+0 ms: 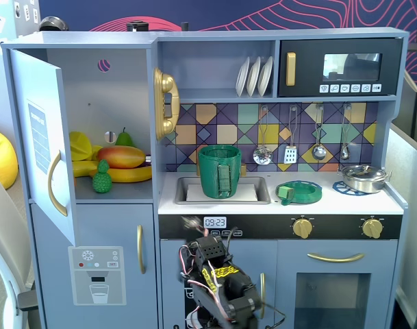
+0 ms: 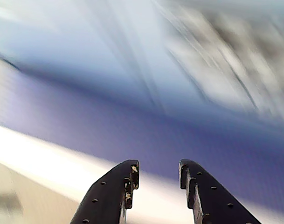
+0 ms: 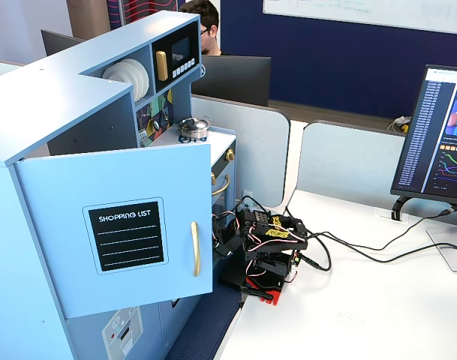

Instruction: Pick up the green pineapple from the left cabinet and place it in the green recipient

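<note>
Toy kitchen, arm folded low in front, nothing held.

The left cabinet (image 1: 119, 89) fills the upper left of a fixed view, door open; the green recipient (image 1: 219, 171) stands in the centre sink; the green pineapple (image 1: 102, 177) sits on the cabinet shelf, centre left. The gripper (image 2: 156, 179), at the wrist view's bottom, shows a narrow, empty gap.

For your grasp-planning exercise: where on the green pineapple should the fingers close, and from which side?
Grip the green pineapple across its bumpy oval body, coming in through the left cabinet's open front. It stands upright at the shelf's front; the mango and bananas crowd behind.
</note>
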### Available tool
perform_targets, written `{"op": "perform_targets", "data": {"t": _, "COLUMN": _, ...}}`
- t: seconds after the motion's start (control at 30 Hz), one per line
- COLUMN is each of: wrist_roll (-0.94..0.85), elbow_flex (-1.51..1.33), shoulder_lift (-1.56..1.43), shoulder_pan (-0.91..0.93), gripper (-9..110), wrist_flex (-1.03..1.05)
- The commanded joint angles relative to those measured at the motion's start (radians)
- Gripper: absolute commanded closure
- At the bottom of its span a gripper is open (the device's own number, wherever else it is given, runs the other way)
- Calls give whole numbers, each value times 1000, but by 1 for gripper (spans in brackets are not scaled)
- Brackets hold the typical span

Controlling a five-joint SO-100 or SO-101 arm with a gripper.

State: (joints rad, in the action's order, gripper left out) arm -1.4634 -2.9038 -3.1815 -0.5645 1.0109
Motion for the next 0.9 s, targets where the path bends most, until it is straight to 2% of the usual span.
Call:
{"op": "perform_targets", "data": {"t": 0.0, "wrist_roll": -77, "elbow_flex": 115, "shoulder_lift": 21, "shoulder_pan": -181, "gripper": 101, "wrist_flex": -380}}
{"op": "perform_targets", "data": {"t": 0.1, "wrist_roll": -138, "elbow_flex": 172, "shoulder_lift": 83, "shoulder_pan": -229, "gripper": 101, "wrist_flex": -558}}
{"op": "perform_targets", "data": {"t": 0.17, "wrist_roll": -133, "elbow_flex": 230, "shoulder_lift": 137, "shoulder_pan": -256, "gripper": 98, "wrist_flex": -606}}
{"op": "perform_targets", "data": {"t": 0.27, "wrist_roll": -43, "elbow_flex": 327, "shoulder_lift": 256, "shoulder_pan": -256, "gripper": 74, "wrist_flex": -660}}
{"op": "perform_targets", "data": {"t": 0.43, "wrist_roll": -54, "elbow_flex": 459, "shoulder_lift": 434, "shoulder_pan": -219, "gripper": 63, "wrist_flex": -729}}
{"op": "perform_targets", "data": {"t": 0.67, "wrist_roll": -172, "elbow_flex": 549, "shoulder_lift": 646, "shoulder_pan": -222, "gripper": 64, "wrist_flex": -957}}
{"op": "perform_targets", "data": {"t": 0.87, "wrist_roll": -146, "elbow_flex": 664, "shoulder_lift": 827, "shoulder_pan": -195, "gripper": 59, "wrist_flex": -1057}}
